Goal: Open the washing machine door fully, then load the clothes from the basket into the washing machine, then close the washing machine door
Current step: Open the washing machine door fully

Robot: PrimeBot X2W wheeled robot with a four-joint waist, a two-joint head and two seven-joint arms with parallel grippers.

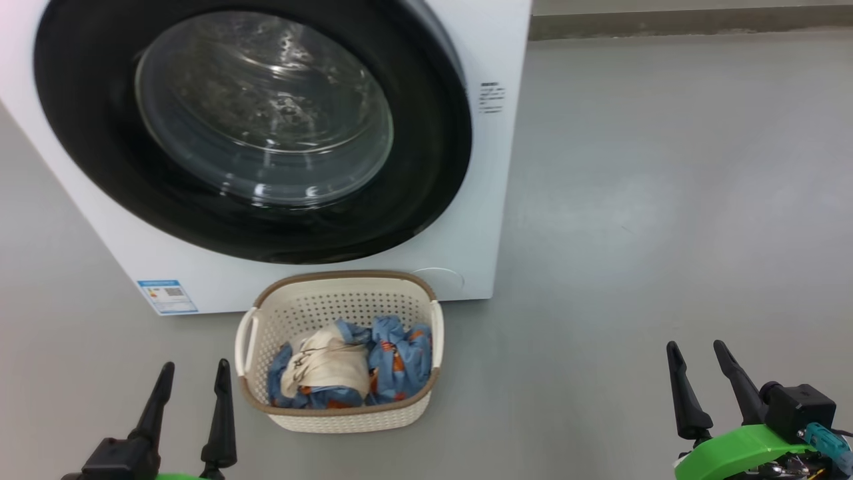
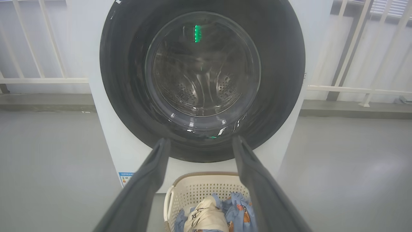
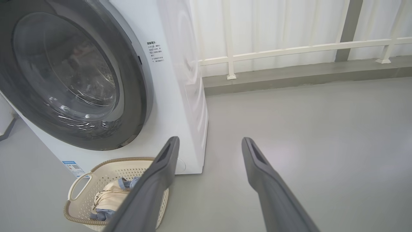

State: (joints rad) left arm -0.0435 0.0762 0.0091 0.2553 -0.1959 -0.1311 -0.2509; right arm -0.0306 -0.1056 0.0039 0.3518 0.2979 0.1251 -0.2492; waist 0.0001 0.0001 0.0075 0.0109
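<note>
The big white front-loading washing machine (image 1: 483, 220) stands on the floor, its round glass door (image 1: 256, 127) with the glossy black rim shut. Just before it sits a cream perforated plastic basket (image 1: 346, 420), upright, holding crumpled light blue printed garments (image 1: 396, 353) and one cream cloth (image 1: 326, 367).

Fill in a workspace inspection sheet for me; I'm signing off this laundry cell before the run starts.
Surface: smooth grey floor.
Job's things: washing machine door shut on the white washing machine; cream basket on the floor before it, holding blue printed clothes and a cream cloth.
Clutter: nothing seen.
Hands: left hand open, beside the basket; right hand open, further right; both empty.
Cables: teal connector at the right wrist.
Surroundings: white railing and grey kerb behind the machine.
</note>
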